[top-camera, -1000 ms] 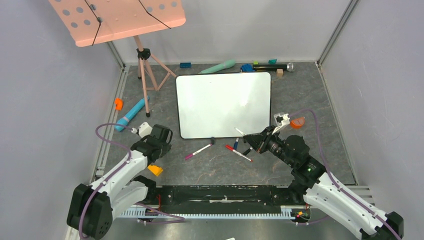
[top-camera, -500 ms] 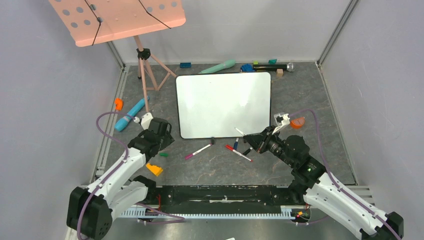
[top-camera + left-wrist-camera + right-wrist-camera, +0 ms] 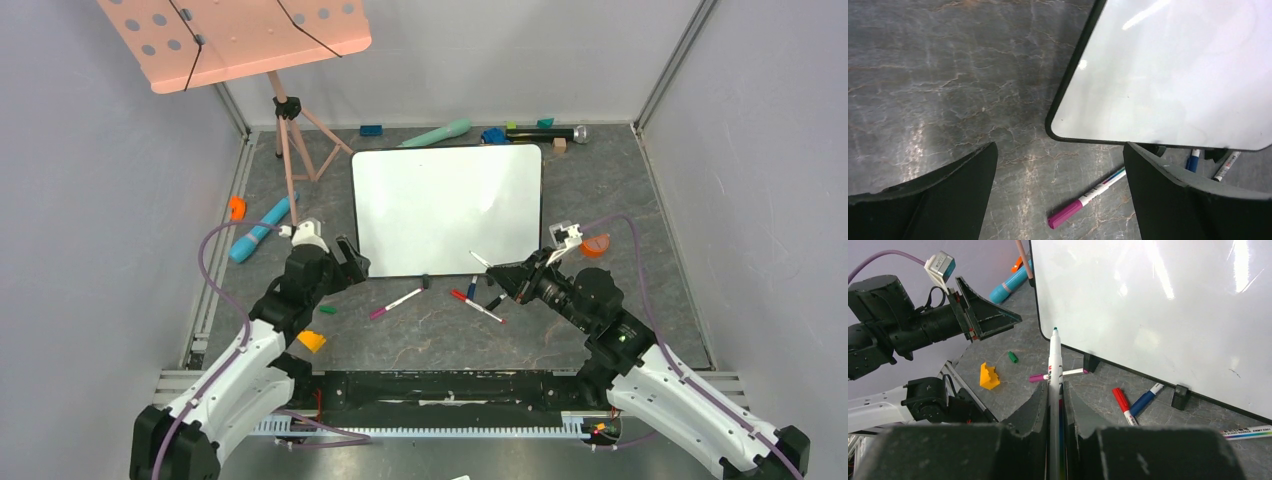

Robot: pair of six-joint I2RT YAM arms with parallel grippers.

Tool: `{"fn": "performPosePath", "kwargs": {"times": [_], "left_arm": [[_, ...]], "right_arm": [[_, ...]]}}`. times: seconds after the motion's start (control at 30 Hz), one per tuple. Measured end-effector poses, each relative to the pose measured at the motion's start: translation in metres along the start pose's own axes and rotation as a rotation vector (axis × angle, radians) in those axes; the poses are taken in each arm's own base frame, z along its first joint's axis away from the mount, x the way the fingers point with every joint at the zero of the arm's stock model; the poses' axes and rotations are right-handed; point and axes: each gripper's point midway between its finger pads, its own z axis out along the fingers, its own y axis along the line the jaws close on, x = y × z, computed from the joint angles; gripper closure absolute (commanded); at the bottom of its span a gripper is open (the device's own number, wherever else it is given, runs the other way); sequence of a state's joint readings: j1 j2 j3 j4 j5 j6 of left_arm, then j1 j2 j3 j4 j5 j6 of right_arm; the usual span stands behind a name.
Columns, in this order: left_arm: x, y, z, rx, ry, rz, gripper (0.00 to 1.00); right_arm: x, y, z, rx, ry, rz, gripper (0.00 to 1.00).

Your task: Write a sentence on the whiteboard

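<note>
Clamped in the right end effector [image 3: 1054, 390]: a green-tipped marker [image 3: 1053, 360], tip aimed at the near left corner of the whiteboard [image 3: 1158, 300] just ahead (face plain white, resting on the desk [image 3: 1098, 385]). Red marker [image 3: 1122, 402] and blue marker [image 3: 1144, 397] lying just right. Spread wide and empty, the left end effector [image 3: 1059, 150]; whiteboard corner ahead-right, pink-capped marker [image 3: 1088, 197] below, between the fingers.

Left gripper [image 3: 1059, 150]: 2 dark fingers [image 3: 948, 200] are seen spread wide apart. The whiteboard [image 3: 1168, 75] is framed between them by its near left corner, glossy, glare-streaked. 1 magenta-capped marker [image 3: 1087, 199] is noted on the grey table [image 3: 948, 75] near that corner. 1 blue marker [image 3: 1193, 160] is noted at the near edge.
</note>
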State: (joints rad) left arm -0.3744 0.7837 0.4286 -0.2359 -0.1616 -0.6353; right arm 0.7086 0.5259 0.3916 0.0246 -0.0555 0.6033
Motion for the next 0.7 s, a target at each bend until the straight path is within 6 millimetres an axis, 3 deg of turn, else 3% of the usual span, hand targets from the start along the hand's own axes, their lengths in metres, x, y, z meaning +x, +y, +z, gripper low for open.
{"fn": "performPosePath", "kwargs": {"times": [0.1, 0.33, 0.7], "left_arm": [[0.005, -0.005, -0.001, 0.062, -0.01, 0.021, 0.0], [-0.019, -0.022, -0.013, 0.169, -0.137, 0.017, 0.0], [0.0, -0.039, -0.008, 0.336, -0.128, 0.167, 0.0]], "right_arm": [[0.001, 0.0, 0.0, -0.003, 0.008, -0.003, 1.0], [0.0, 0.004, 0.002, -0.015, 0.019, -0.013, 1.0], [0.002, 0.006, 0.002, -0.025, 0.029, -0.012, 1.0]]}}
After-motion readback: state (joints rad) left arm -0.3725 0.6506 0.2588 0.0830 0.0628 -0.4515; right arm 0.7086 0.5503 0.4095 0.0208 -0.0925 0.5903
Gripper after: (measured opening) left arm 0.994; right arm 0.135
